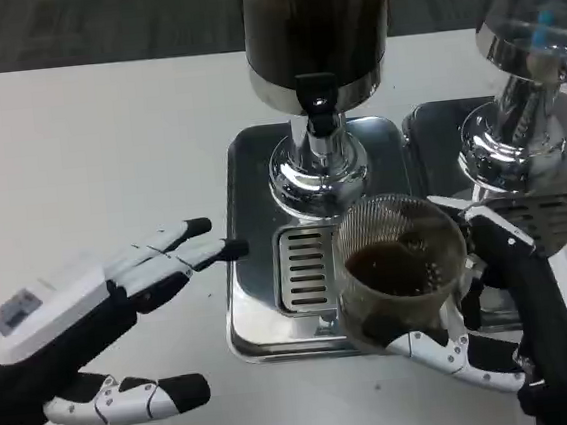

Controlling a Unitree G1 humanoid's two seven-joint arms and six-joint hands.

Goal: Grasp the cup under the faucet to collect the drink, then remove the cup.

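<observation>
Head view picks up the right hand [515,321] at the lower right of the frame, wrapped around the cup [399,267]: white-and-black fingers [443,353] curl under and around its near side, the dark palm braces it from the right. That looks like a side grip chosen to keep the drink level. The cup sits just right of centre, over the front edge of the drip tray [274,324], clearly forward of the faucet [319,109], which hangs from the dark dispenser tank [315,19] at the top of the frame. So by the look of it the filling is done and the taking away is under way. The cup is ribbed and clear, holds dark liquid low in its bowl, and stands close to upright, its mouth facing up toward the camera and its long axis roughly vertical. Its base is clear of the tray.

Over at the lower left, the left hand [93,321] lies above the white worktop [86,141], spread wide and holding nothing, fingertips pointing toward the tray's left rim, near it but apart. A second chrome dispenser [526,119] stands at the upper right.
</observation>
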